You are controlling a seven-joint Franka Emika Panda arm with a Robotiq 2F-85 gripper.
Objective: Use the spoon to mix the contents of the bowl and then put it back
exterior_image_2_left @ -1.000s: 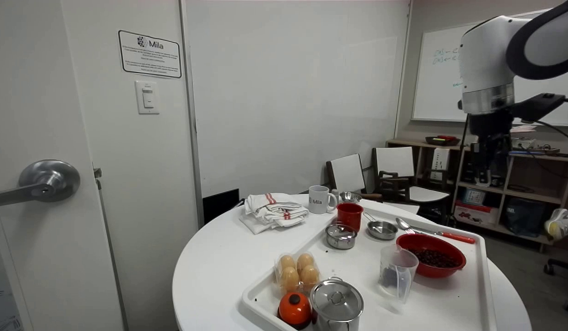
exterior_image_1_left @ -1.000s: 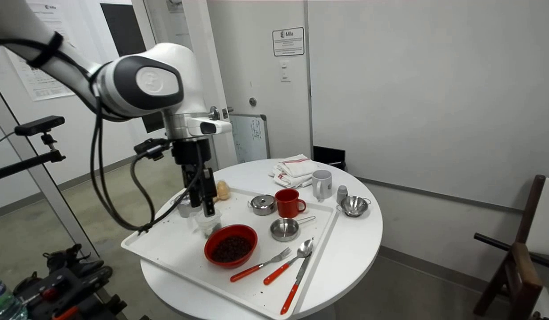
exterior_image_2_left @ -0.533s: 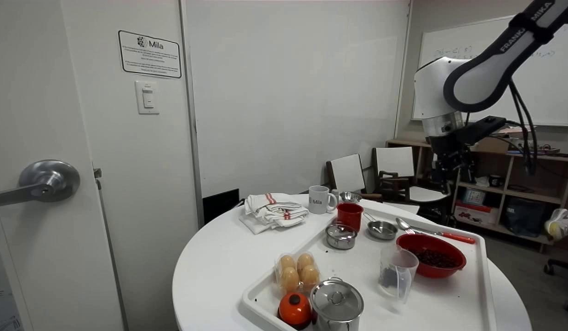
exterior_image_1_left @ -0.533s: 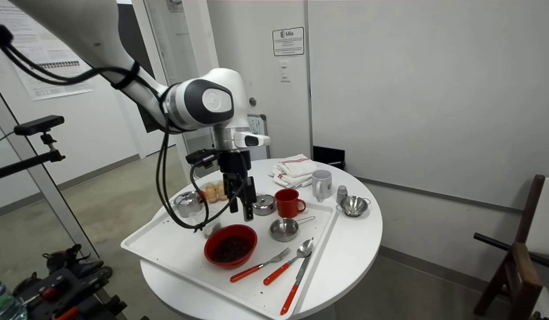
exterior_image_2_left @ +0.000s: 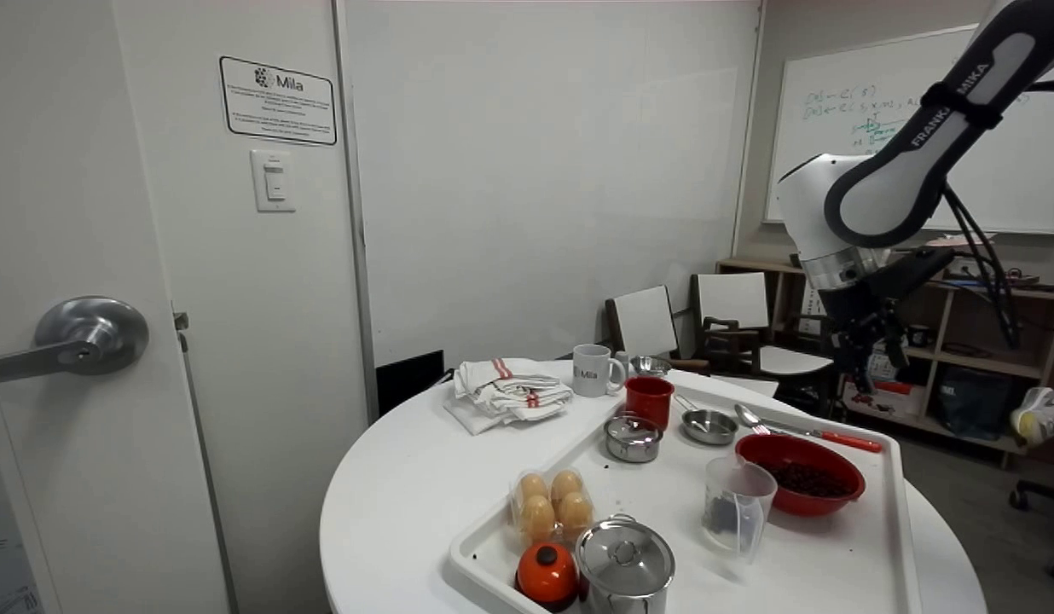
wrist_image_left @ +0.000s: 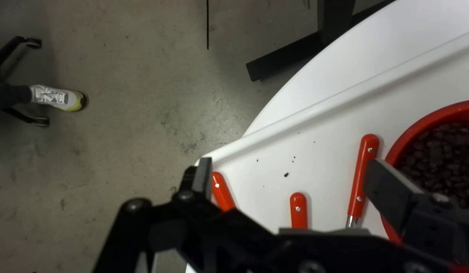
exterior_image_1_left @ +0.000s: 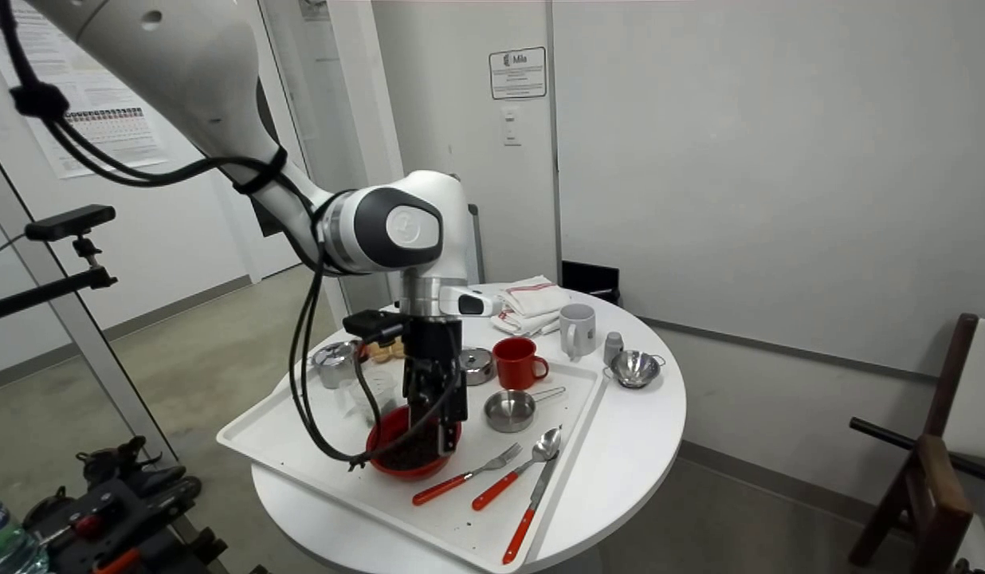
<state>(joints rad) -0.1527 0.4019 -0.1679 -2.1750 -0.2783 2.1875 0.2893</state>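
Note:
The spoon lies on the tray with a silver head and a red handle, between fork and knife. Its head shows in an exterior view; its handle end shows in the wrist view, the rest hidden behind the gripper. The wide red bowl holds dark beans; it also shows in an exterior view and at the right of the wrist view. My gripper is wide open, empty and pointing down above the tray. In the wrist view the spoon handle appears between its fingers.
A clear measuring cup stands beside the bowl. A small metal pan, a red mug and a lidded pot stand on the tray. Eggs sit at one corner. The tray overhangs the round table's edge.
The arm has swung over the tray from the side, then come down closer to the bowl and cutlery. The gripper stays open; the objects have not moved.

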